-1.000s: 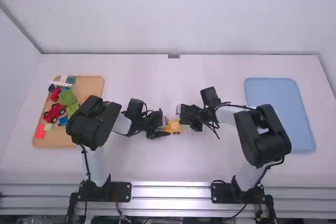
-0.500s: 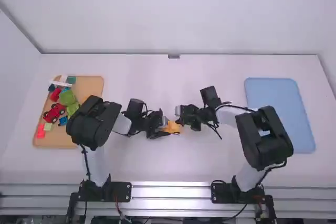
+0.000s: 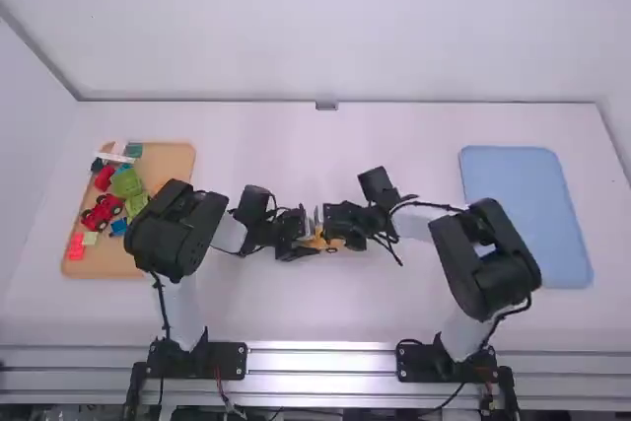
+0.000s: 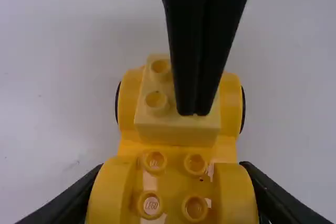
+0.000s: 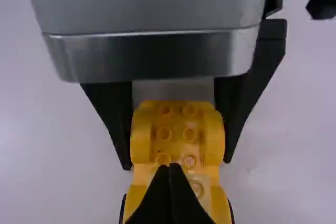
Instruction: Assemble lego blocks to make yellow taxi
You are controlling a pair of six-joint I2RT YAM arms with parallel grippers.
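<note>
High view: the left gripper point(image 3: 310, 241) is clamped on the yellow taxi point(image 4: 113, 192), near the middle of the table point(image 3: 325, 313); the right gripper point(image 3: 328, 231), its fingers together, is over the taxi, and the two hide much of it there. In the left wrist view, the right gripper covers part of the pale block point(image 4: 176, 132) on the taxi; whether it touches is hard to tell. Since half a second ago, the right gripper has moved left; the left hasn't visibly shifted.

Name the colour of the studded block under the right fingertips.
Pale yellow block, clearest in the left wrist view.
</note>
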